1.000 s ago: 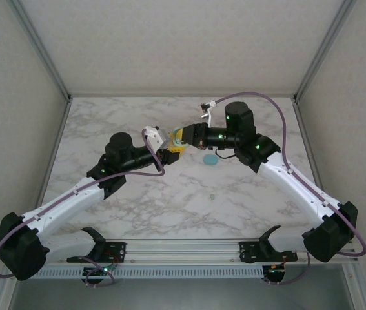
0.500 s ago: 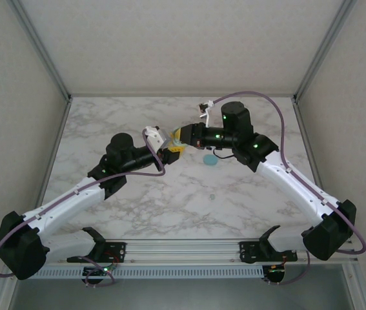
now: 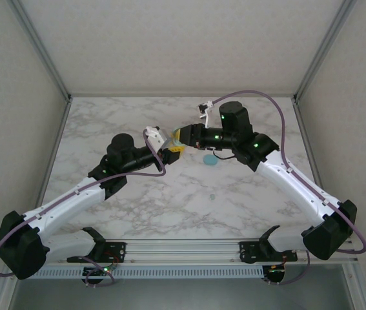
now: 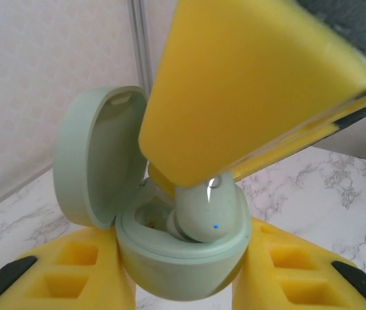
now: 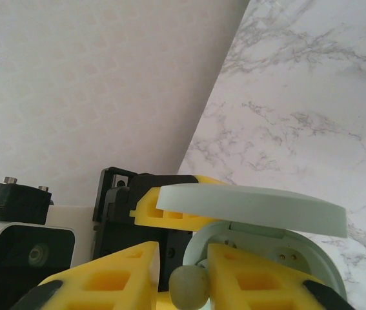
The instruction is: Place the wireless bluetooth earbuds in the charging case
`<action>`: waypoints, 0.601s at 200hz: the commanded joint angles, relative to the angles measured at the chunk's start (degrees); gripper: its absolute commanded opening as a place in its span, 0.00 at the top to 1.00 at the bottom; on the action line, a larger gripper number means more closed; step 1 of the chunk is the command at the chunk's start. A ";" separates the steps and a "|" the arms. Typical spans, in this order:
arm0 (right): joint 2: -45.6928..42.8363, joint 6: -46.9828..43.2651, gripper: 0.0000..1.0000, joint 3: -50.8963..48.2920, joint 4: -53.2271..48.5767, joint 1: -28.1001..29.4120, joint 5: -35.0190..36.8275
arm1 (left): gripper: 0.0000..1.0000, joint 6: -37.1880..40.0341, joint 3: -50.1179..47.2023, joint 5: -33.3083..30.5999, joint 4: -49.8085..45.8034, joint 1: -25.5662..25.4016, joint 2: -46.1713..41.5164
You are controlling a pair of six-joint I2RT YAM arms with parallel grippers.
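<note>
My left gripper (image 3: 171, 152) (image 4: 183, 274) is shut on the pale green charging case (image 4: 183, 261), with one yellow finger on each side. The case's lid (image 4: 95, 155) stands open. A pale green earbud (image 4: 208, 216) sits in the case's right-hand socket with a small blue light on it. The left socket beside it looks bare. My right gripper (image 3: 178, 135) (image 5: 184, 274) hangs just above the case. Its yellow finger (image 4: 247, 84) rests over the earbud. In the right wrist view the earbud (image 5: 188, 287) lies between the slightly parted jaws, with a narrow gap on its left side.
A light blue rounded piece (image 3: 210, 160) lies on the marble table (image 3: 247, 213) just below the right wrist. A tiny pale bit (image 3: 212, 197) lies nearer the front. Both arms meet at the middle back of the table; grey walls close in both sides.
The right gripper's jaws have eased apart from the earbud, and the right wrist has shifted slightly. The left arm and the case have stayed still.
</note>
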 commanded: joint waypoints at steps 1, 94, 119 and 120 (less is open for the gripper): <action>0.33 -1.49 0.73 1.22 -5.67 0.68 2.50 | 0.79 -1.22 0.69 -0.11 6.13 -0.47 -0.67; 1.45 -2.90 0.68 4.42 -8.48 0.70 3.92 | 0.79 -0.81 1.33 2.98 4.09 -0.64 -0.56; 1.08 -3.19 0.63 4.80 -8.81 0.68 4.40 | 0.79 -0.87 1.12 2.95 3.98 -0.63 -0.62; 1.08 -3.24 0.63 4.80 -8.81 0.68 4.40 | 0.80 -0.91 1.11 2.92 4.00 -0.63 -0.60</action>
